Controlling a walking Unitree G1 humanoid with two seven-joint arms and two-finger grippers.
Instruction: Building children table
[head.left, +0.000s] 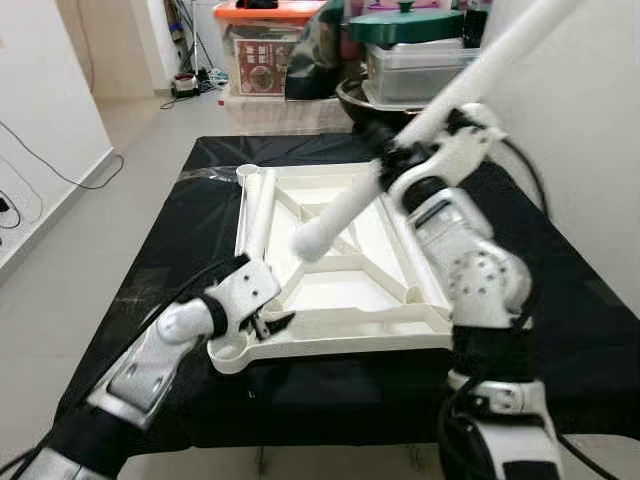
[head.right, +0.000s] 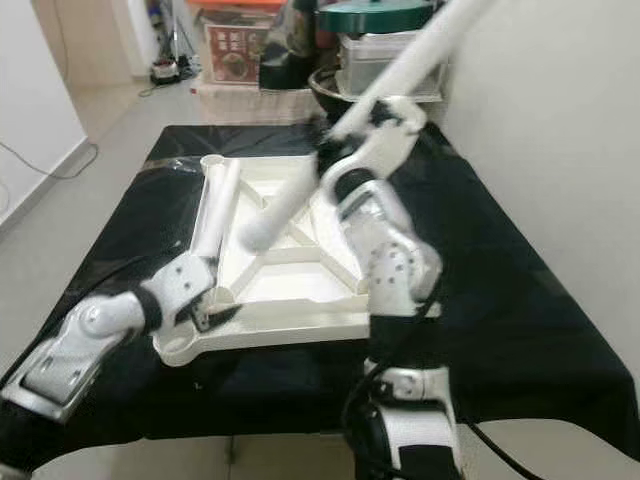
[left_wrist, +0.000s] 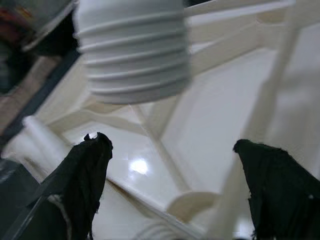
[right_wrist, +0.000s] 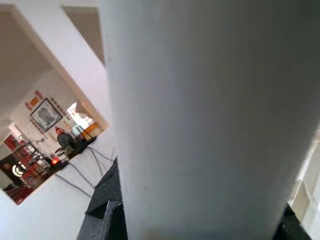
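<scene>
While the right gripper clamps the white leg tilted, its threaded end could miss a socket; the left gripper, fingers spread, hovers over the tabletop near corner.

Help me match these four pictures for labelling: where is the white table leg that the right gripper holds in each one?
Left eye view: table leg slants from upper right to its threaded end at centre.
Right eye view: table leg slants likewise, slightly further left.
Left wrist view: its threaded end hangs at top.
Right wrist view: its shaft spans the middle.
Shared landmark: the upturned tabletop.
</scene>
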